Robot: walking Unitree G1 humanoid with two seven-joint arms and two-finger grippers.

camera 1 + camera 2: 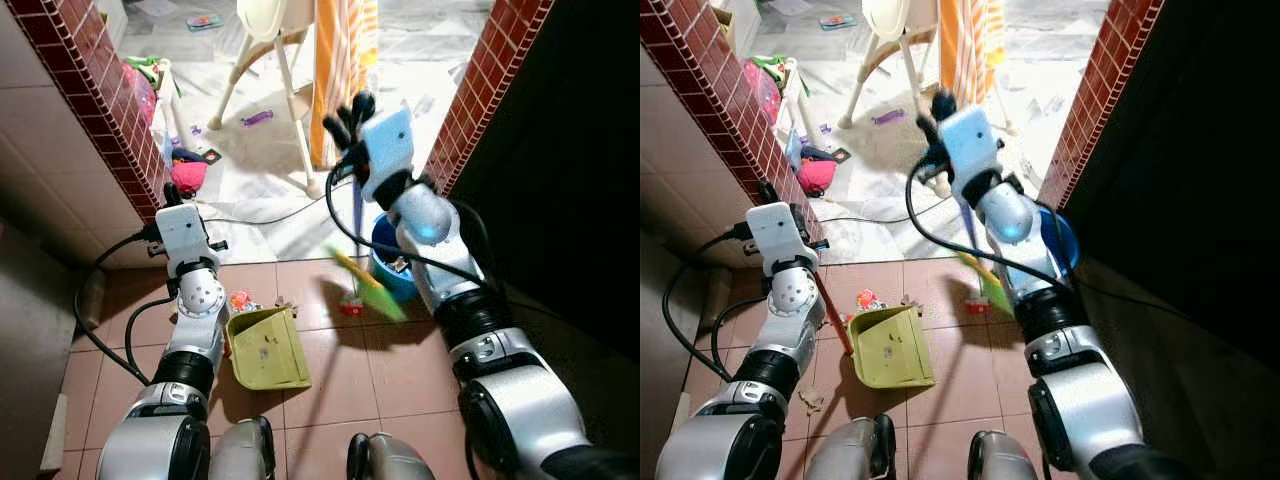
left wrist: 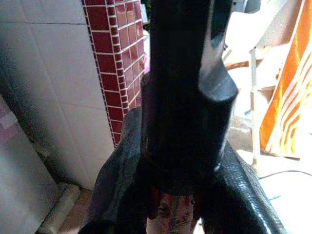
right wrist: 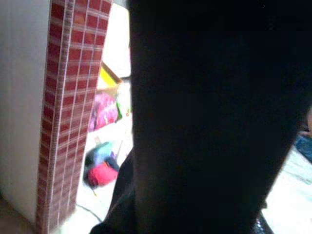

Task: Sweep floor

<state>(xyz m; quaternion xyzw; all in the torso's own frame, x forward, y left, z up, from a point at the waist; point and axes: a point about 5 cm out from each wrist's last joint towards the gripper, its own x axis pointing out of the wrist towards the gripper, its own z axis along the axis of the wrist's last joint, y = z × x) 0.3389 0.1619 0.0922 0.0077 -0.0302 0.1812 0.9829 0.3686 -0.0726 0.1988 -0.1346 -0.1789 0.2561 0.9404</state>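
While the left gripper [image 2: 183, 146] clamps the dustpan [image 1: 265, 347] handle on the tiled floor [image 1: 390, 380], the right gripper [image 1: 350, 122] grips the broom [image 1: 368, 282], fingers closed.

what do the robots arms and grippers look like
Both arms are silver with dark joint rings. Each wrist carries a white boxy camera block, and black cables loop from the wrists. The left gripper and right gripper each have long black fingers. A blue light glows on the right forearm.

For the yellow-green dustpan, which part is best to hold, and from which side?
Grip the red handle, which rises at a slant from the dustpan's left edge. Come from the robot's left, as the left tool does now. The tray's walls are thin and low.
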